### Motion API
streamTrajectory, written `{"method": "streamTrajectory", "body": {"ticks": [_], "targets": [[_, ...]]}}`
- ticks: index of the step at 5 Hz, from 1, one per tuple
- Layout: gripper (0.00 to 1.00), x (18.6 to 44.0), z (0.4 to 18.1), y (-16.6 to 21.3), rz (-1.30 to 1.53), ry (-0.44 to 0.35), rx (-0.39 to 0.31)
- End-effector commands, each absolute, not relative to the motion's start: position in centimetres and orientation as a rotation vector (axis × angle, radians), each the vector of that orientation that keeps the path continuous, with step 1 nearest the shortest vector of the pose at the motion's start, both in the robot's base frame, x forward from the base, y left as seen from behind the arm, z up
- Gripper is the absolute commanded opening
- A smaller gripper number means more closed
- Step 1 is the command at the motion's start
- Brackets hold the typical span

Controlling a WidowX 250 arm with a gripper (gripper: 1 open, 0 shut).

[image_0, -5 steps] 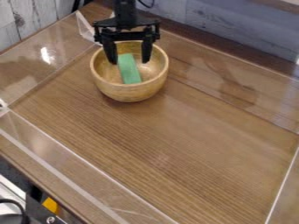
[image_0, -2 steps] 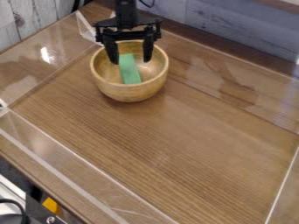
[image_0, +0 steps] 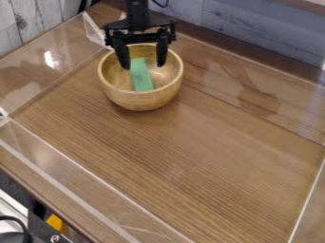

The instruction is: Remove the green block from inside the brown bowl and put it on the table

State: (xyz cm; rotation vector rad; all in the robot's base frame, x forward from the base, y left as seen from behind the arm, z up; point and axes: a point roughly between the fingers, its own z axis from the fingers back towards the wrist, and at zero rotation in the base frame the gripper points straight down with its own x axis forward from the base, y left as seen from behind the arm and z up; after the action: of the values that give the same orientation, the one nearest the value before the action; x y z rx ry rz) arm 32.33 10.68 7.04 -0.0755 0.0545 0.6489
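Right now the green block [image_0: 140,76] lies slanted inside the brown bowl [image_0: 143,93], one end up against the far wall, so it offers its long sides to a pinch from above. I have the gripper [image_0: 139,63] pointing straight down over the bowl's far half, jaws spread wide to either side of the block's upper end and holding nothing. That straddle, I judge, sets up the close. The bowl sits toward the far side of the worktop [image_0: 191,161], with bare wood nearer me for the set-down.

Grey plank wall [image_0: 254,24] behind enclosure; black-and-yellow object [image_0: 48,224] at bottom-left corner, partly cut off.
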Motion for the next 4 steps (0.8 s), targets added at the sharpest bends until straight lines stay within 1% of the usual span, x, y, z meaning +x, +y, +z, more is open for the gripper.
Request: {"method": "streamTrajectory", "body": {"ticks": [1,4], "targets": [[1.00,33.22,8.85,11.52,0.668,-0.017,-0.076],[1.00,33.84,8.59,11.84,0.694,-0.029,-0.072]]}}
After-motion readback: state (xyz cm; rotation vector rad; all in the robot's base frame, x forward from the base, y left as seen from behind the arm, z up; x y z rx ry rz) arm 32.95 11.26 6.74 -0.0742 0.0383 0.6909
